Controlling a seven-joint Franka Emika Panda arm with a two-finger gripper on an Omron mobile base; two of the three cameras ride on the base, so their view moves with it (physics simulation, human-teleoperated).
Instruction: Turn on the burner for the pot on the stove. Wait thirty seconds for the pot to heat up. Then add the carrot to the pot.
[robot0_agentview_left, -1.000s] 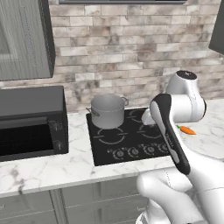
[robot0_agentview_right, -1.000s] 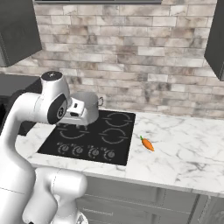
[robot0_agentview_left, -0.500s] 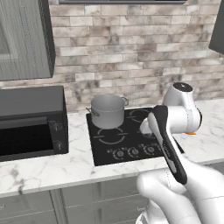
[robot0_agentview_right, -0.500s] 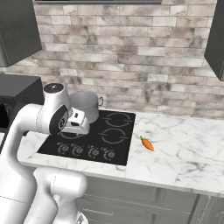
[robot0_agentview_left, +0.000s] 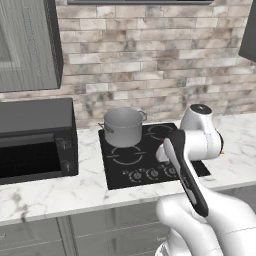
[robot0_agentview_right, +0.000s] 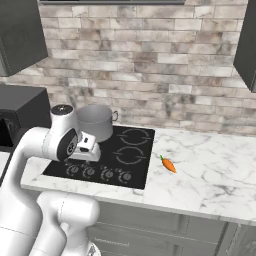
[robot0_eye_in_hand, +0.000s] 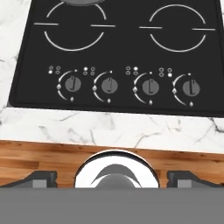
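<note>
The gripper (robot0_eye_in_hand: 112, 179), spread wide and seemingly empty, hovers above the stove's (robot0_eye_in_hand: 122, 48) knobs (robot0_eye_in_hand: 109, 85).

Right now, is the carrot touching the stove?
Apart. In the right base view the carrot lies on the marble counter, with a strip of bare counter showing between it and the right edge of the stove.
</note>
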